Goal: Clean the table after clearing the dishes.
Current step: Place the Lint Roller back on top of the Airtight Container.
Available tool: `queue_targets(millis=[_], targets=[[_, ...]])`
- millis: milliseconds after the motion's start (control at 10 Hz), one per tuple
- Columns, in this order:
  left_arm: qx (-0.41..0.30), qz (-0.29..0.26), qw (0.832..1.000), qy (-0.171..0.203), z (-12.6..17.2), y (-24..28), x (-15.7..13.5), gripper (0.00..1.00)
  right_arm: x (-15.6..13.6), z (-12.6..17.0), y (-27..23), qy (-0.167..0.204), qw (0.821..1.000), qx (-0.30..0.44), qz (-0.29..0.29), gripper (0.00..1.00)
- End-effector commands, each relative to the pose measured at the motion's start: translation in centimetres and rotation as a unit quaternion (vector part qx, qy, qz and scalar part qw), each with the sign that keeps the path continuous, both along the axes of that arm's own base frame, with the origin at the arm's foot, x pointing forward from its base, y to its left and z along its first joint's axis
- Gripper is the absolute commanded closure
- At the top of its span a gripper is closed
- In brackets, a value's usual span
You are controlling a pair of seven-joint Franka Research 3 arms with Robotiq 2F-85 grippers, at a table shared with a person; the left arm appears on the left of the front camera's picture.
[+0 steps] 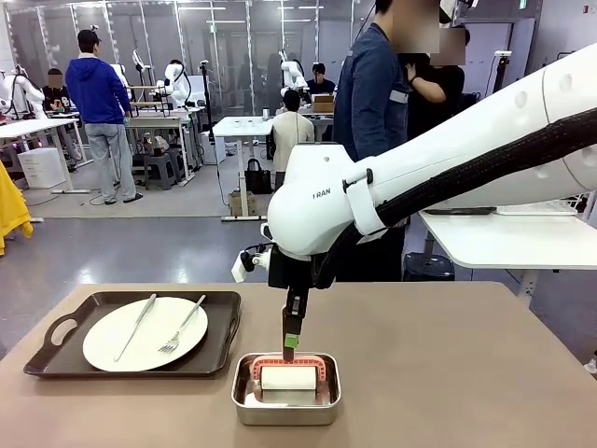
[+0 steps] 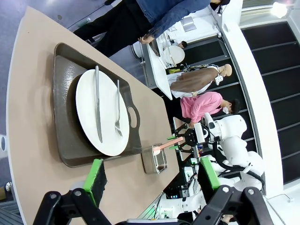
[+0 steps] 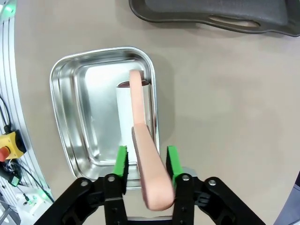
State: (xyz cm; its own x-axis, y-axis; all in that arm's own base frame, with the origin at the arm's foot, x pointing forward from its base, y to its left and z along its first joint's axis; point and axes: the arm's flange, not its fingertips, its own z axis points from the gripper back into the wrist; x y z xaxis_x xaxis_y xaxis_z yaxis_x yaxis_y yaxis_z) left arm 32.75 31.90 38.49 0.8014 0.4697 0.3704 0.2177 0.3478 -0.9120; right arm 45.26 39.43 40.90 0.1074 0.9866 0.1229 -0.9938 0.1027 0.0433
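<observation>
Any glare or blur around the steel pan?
Right wrist view: bright reflections on the steel pan floor wash into the white roller; its pink handle looks soft near the lens. Front view: evenly lit, sharp. Left wrist view: rolled sideways, table edge looks bowed.

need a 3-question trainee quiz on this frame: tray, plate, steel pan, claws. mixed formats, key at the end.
1. True or false: a silver fork and knife lie on the round white plate in the dark rectangular handled tray.
2. What lies in the small rectangular steel pan? A) a yellow sponge B) a white roller with a salmon-pink handle C) a folded cloth
3. Fill in: the pink handle stands between the green pads of the ___ claw.
Key: 1 true; 2 B; 3 right.
</observation>
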Motion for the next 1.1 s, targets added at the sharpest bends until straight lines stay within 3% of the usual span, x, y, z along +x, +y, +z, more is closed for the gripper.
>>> queue_targets(millis=[0,100,600,700,1000], targets=[[0.005,-0.005,1.000,-0.004,0.10,0.10,-0.41,0.00,-0.14,0.39,-0.04,-0.004,1.000,0.009,0.012,0.14],[0.005,-0.005,1.000,-0.004,0.10,0.10,-0.41,0.00,-0.17,0.42,-0.05,-0.005,1.000,0.007,0.012,0.00],[0.005,-0.005,1.000,-0.004,0.10,0.10,-0.41,0.00,-0.30,1.17,-0.23,-0.029,0.999,0.005,0.013,0.00],[0.005,-0.005,1.000,-0.004,0.10,0.10,-0.41,0.00,0.09,0.70,0.19,-0.009,1.000,0.006,0.002,0.00],[0.005,-0.005,1.000,-0.004,0.10,0.10,-0.41,0.00,0.09,0.70,0.19,-0.009,1.000,0.006,0.002,0.00]])
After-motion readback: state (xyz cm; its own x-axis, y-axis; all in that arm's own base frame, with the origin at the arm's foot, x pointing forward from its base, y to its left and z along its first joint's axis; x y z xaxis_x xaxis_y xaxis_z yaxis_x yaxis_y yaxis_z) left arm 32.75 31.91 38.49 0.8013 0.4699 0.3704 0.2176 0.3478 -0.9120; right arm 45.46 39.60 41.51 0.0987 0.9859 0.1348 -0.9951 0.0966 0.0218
